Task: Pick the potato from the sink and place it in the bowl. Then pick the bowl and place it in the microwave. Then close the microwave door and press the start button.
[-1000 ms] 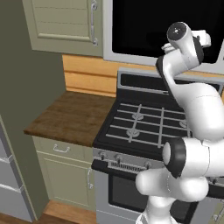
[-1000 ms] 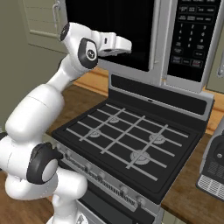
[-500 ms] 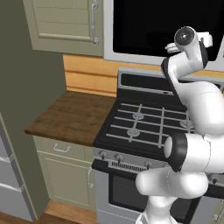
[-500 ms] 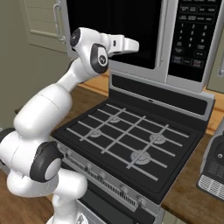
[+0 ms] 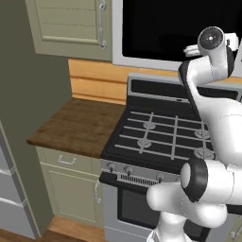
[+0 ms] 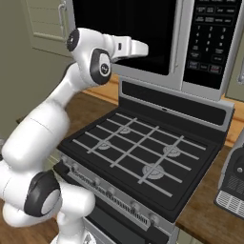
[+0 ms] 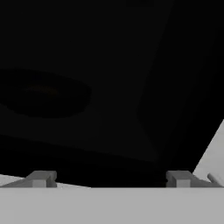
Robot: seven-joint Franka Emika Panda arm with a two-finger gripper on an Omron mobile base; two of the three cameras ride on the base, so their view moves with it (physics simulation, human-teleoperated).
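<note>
— So, the gripper [image 7: 109, 178]?
— Spread wide, nothing between its blocky grey tips, facing the microwave door's [image 6: 125, 35] glossy black glass.
— Behind it?
— A faint round bowl [image 7: 43, 95] (dim, barely readable). Below, the black stove [image 6: 143, 157] with its ribbed steel grates.

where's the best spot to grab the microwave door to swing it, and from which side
Likely the upright handle bar at the right edge of the microwave door, beside the keypad. It is tall and narrow, so come straight in from the front with the open pincer straddling it left and right. The flat glass gives nothing to pinch.
</note>
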